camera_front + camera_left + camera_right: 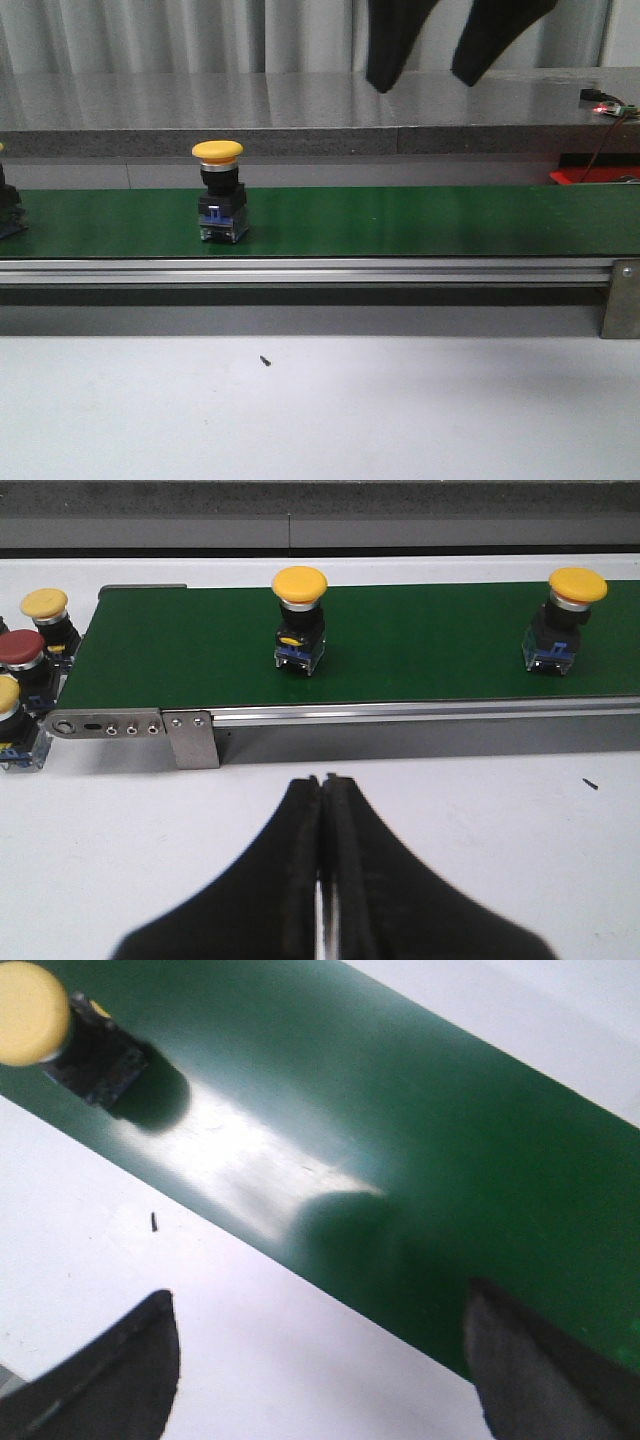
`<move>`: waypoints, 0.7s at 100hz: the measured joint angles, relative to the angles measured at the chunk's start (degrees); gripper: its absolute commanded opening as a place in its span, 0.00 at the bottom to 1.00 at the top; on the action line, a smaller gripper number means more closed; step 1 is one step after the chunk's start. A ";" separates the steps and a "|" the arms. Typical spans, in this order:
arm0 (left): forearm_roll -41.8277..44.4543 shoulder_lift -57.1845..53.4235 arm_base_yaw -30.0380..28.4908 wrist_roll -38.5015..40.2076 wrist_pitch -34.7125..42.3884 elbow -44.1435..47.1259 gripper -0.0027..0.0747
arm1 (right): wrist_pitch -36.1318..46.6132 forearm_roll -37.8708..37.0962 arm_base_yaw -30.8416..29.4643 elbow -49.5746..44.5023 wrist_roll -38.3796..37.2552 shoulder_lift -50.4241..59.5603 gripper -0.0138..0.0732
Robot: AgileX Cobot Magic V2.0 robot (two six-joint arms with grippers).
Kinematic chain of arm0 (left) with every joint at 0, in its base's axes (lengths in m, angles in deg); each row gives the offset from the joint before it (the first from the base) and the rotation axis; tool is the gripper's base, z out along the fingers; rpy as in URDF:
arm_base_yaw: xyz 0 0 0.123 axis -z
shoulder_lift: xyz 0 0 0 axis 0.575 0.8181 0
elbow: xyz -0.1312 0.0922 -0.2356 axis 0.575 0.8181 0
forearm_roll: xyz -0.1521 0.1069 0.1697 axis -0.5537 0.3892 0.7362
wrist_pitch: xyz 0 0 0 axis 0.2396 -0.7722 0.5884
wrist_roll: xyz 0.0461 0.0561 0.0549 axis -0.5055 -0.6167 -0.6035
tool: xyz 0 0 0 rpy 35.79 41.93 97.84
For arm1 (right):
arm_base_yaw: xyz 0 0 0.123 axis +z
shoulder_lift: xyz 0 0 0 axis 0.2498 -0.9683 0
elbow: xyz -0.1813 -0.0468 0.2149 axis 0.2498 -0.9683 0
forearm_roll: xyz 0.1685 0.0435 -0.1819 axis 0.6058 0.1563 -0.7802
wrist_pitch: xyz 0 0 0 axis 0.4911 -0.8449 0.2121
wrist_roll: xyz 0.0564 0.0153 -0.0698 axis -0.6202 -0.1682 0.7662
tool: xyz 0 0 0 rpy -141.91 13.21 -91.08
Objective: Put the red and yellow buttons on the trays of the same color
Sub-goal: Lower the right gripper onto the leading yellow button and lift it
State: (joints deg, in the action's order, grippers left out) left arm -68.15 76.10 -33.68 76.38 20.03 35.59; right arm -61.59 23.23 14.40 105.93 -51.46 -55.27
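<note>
My right jaws hang wide above the belt (420, 220), a yellow button (219, 190) well off to their left; my left jaws are pressed together.

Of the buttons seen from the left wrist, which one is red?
The red button sits off the end of the green belt, between two yellow-capped ones. Both buttons standing on the belt are yellow.

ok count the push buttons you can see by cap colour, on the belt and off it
Yellow push buttons: 4
Red push buttons: 1
Total: 5, with 2 yellow on the green conveyor belt.
</note>
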 measured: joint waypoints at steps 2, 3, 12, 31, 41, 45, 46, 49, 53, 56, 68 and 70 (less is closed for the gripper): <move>0.00 0.00 0.00 0.00 0.00 0.00 0.01 | -0.44 0.05 0.35 1.00 0.29 -0.89 0.83; 0.00 0.00 0.00 0.00 0.00 0.00 0.01 | -0.77 0.05 0.59 1.33 0.32 -1.18 0.83; 0.00 0.00 0.00 0.00 0.00 0.00 0.01 | -2.41 0.23 2.20 5.32 2.28 -4.77 0.83; 0.00 0.00 0.00 0.00 0.00 0.00 0.01 | -4.04 2.63 5.45 11.96 8.12 -11.18 0.83; 0.00 0.00 0.00 0.00 0.00 0.00 0.01 | -4.14 4.87 5.96 14.19 10.90 -14.08 0.83; 0.00 0.00 0.00 0.00 0.00 0.00 0.01 | -4.14 5.83 6.10 14.84 11.95 -14.90 0.83; 0.00 0.00 0.00 0.00 0.00 0.00 0.01 | -4.14 6.13 6.10 14.82 12.26 -15.18 0.83; 0.00 0.00 0.00 0.00 0.00 0.00 0.01 | -4.03 6.78 6.10 15.07 12.96 -15.71 0.83; 0.00 0.00 0.00 0.00 0.00 0.00 0.01 | -3.78 7.56 6.10 15.20 13.93 -16.44 0.83; 0.00 0.00 0.00 -0.08 0.00 0.00 0.01 | -3.50 7.97 6.10 15.29 14.44 -16.79 0.83; 0.00 0.00 0.00 -0.08 0.00 0.04 0.01 | -1.20 8.97 6.10 15.29 15.50 -17.94 0.83; 0.00 0.00 0.00 -0.08 0.00 0.04 0.01 | -0.68 8.97 6.10 15.29 15.58 -18.11 0.83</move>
State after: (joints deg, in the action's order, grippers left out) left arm -68.15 76.10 -33.68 76.30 20.03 35.64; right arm -62.27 32.19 20.50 121.22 -35.88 -73.38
